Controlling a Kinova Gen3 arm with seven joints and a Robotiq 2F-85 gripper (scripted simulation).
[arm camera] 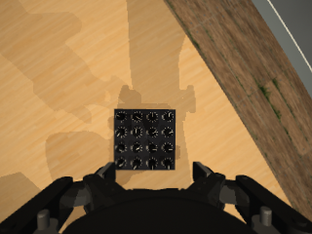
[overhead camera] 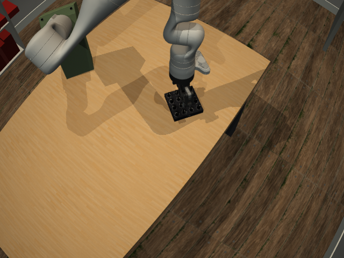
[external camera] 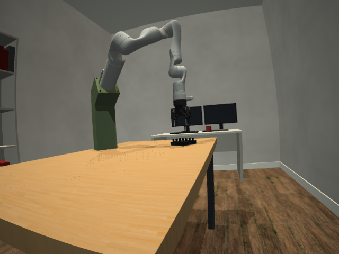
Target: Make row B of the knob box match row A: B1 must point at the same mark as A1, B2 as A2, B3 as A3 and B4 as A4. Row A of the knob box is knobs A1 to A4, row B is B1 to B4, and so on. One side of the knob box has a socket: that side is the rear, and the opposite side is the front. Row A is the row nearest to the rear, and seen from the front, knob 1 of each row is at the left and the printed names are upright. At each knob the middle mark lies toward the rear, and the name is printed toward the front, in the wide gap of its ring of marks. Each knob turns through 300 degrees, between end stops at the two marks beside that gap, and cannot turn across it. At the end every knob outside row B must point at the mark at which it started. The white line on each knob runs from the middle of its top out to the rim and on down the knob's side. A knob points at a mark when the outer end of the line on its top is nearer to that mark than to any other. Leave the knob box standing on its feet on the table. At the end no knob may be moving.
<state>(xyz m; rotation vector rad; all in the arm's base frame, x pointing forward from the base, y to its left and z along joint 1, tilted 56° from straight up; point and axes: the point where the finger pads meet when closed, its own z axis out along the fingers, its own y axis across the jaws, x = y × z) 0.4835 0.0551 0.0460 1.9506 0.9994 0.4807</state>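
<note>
The black knob box point(overhead camera: 182, 107) stands on its feet on the wooden table, near the right edge. It also shows in the exterior view point(external camera: 183, 142) and in the wrist view point(arm camera: 144, 138), where its four rows of black knobs with white lines are all visible. The pointing marks are small but can be made out. My gripper point(overhead camera: 186, 95) hangs well above the box, pointing straight down. It is open and empty. In the exterior view the gripper point(external camera: 180, 118) is clearly clear of the knobs. In the wrist view the two fingers stand wide apart at the bottom.
The green arm pedestal point(overhead camera: 72, 52) stands at the table's far left corner. The table's curved right edge point(overhead camera: 236, 110) runs close to the box. A white desk with two monitors point(external camera: 204, 116) and a red cup point(external camera: 208, 128) stands behind.
</note>
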